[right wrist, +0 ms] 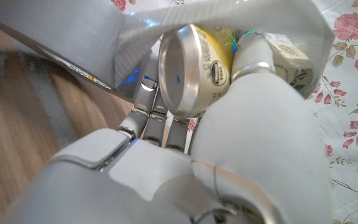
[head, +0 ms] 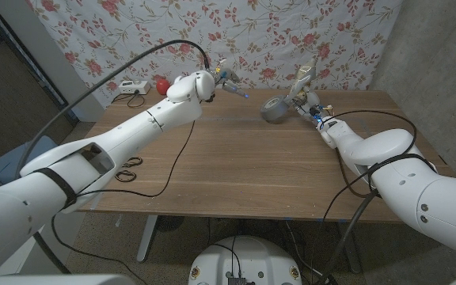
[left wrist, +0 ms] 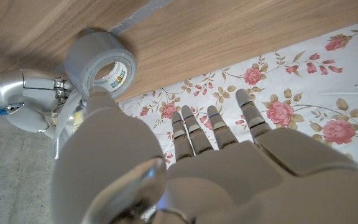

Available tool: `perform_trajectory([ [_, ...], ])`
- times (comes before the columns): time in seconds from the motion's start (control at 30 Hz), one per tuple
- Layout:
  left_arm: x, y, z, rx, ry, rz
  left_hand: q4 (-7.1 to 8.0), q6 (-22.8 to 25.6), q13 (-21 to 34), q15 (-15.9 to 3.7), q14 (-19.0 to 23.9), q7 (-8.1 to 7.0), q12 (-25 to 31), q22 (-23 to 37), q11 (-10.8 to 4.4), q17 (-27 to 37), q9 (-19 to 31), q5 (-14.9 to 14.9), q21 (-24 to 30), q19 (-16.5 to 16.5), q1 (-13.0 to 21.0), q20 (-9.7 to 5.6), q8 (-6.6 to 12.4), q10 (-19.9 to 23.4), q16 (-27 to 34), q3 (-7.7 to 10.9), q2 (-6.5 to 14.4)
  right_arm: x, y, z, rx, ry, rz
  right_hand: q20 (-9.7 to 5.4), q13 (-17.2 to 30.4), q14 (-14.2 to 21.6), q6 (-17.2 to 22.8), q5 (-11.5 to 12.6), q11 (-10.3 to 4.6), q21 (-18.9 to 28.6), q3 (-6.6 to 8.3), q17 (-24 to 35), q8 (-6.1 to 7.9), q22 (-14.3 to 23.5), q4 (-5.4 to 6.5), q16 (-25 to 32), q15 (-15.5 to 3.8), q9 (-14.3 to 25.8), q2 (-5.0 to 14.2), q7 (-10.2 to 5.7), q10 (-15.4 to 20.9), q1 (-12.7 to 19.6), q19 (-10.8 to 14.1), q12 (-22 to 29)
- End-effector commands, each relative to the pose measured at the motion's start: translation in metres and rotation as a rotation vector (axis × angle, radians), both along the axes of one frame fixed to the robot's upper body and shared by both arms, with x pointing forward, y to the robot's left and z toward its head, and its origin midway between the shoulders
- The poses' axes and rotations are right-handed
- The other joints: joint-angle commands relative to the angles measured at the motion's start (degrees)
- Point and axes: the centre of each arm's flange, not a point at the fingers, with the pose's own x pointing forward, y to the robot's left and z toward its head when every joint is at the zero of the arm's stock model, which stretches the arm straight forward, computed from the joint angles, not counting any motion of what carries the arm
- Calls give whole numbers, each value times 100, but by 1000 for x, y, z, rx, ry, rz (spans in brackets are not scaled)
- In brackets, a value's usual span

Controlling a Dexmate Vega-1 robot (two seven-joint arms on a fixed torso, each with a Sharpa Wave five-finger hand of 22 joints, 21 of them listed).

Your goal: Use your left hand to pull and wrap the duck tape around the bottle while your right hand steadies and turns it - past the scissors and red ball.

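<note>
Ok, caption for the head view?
Right hand grips the bottle beside the tape roll; left hand raised, open.

Red ball (head: 161, 83) beside left arm, bottle (right wrist: 194, 65) partly covered by right robot hand (right wrist: 253, 124), no scissors in view

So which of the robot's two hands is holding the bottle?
The right hand, right of centre over the back of the table: its fingers grip the bottle beside the grey tape roll. The left hand is raised in the air, fingers spread, holding nothing.

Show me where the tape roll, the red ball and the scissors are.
tape roll (head: 275, 111), head view, its grey outer side.
red ball (head: 161, 84), head view, its middle.
scissors (head: 130, 168), not in view.
</note>
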Motion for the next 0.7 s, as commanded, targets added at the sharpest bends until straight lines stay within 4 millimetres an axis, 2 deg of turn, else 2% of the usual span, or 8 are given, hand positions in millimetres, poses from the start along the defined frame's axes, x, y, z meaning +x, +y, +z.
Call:
perform_trajectory([
  [0.03, 29, -20, -16, 30, 19, -75, -53, -335, -78, 61, -181, 7, 2, 12, -23, -5, 17, 184, -46, -8, 241, 25, 35, -278, 35, -51, 104, -2, 0, 1, 2, -23, 10, -122, 1231, 2692, 644, 40, -528, -3, 1425, 1695, -39, 9, 1068, 1213, -1840, 30, 1141, 316, 1442, 698, -81, 483],
  [0.2, 44, -29, -32, 2, 26, -128, -49, -396, -101, 101, -217, 30, 15, 11, -9, -11, 17, 221, -59, -14, 234, 28, 42, -321, 39, -98, 72, -2, -1, 1, 0, -23, 8, -121, 1204, 2698, 656, 40, -524, -3, 1440, 1695, -58, 8, 1059, 1217, -1840, 34, 1138, 327, 1457, 685, -91, 468],
  [0.37, 55, -34, -46, -23, 45, -156, -30, -745, -165, 188, -318, 116, 19, 12, 49, -23, 19, 366, -90, -12, 174, 27, 14, -515, 50, -277, -57, -1, -1, 2, -2, -14, 3, -125, 1218, 2701, 676, 40, -518, 3, 1453, 1695, -69, 8, 1050, 1221, -1840, 43, 1137, 343, 1458, 672, -83, 473],
  [0.47, 64, -38, -54, -35, 68, -173, -17, -931, -199, 204, -359, 113, 9, 13, 34, -27, 20, 455, -101, -1, 151, 26, 11, -642, 57, -359, -92, 0, 0, 2, -1, -1, -4, -126, 1238, 2702, 683, 40, -526, 0, 1463, 1696, -82, 8, 1043, 1225, -1839, 48, 1135, 330, 1453, 662, -101, 480],
  [0.5, 66, -39, -57, -43, 68, -181, -13, -996, -212, 206, -374, 72, 12, 14, 47, -29, 20, 490, -106, 1, 149, 25, 12, -678, 61, -387, -99, 0, 0, 3, 0, 4, -6, -127, 1220, 2703, 692, 40, -516, 5, 1468, 1696, -86, 8, 1038, 1226, -1839, 49, 1134, 335, 1466, 659, -91, 473],
  [0.7, 75, -49, -69, -61, 81, -218, 6, -1449, -302, 331, -560, 48, -5, 19, 44, -35, 16, 703, -143, 0, 144, 25, 12, -1010, 50, -566, -130, 3, 1, 3, 0, 30, -20, -125, 1247, 2706, 700, 41, -518, 8, 1483, 1696, -108, 8, 1024, 1231, -1840, 53, 1131, 339, 1460, 647, -94, 482],
])
